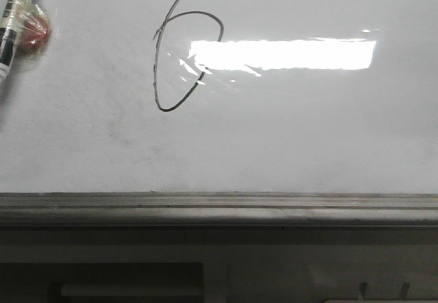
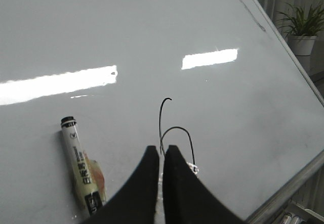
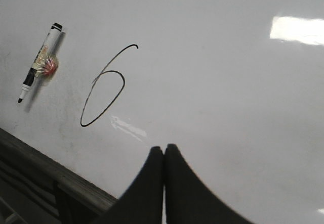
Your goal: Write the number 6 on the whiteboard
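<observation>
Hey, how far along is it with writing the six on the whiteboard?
The writing looks done: a complete number 6, closed loop and curved tail, is on the whiteboard. The marker lies uncapped on the board beside it, not in either gripper. Nothing is in hand: the left gripper and right gripper are both shut and empty. Little seems left beyond withdrawing.

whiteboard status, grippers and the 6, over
Left gripper shut, empty; right gripper shut, empty. Number 6 drawn on whiteboard. Marker lying on the board beside it, nothing in the way.
</observation>
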Controlling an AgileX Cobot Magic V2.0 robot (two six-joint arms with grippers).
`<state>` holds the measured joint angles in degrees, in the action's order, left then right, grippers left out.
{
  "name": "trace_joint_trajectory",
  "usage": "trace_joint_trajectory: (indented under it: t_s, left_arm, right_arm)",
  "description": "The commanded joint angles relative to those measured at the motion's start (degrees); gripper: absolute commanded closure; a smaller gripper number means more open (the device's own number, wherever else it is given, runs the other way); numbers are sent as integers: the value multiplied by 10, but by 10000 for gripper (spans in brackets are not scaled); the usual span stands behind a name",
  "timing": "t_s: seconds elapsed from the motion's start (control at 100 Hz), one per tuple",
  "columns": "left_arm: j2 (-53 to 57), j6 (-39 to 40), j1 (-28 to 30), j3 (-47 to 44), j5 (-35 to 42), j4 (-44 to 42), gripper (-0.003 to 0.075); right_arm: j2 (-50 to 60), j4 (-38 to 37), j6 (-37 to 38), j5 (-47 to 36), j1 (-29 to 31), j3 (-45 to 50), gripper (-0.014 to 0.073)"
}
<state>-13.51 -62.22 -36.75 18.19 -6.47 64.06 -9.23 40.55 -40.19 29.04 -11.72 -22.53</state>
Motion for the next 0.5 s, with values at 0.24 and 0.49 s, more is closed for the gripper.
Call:
trace_joint_trajectory:
  t_s: [0.24, 0.49]
  left_arm:
    - [147, -3, -1, -56, 60, 35, 741]
    - [151, -1, -1, -56, 69, 54, 740]
  right_arm:
    - [108, 17, -10, -68, 3, 63, 658]
    - [108, 17, -10, -70, 3, 63, 659]
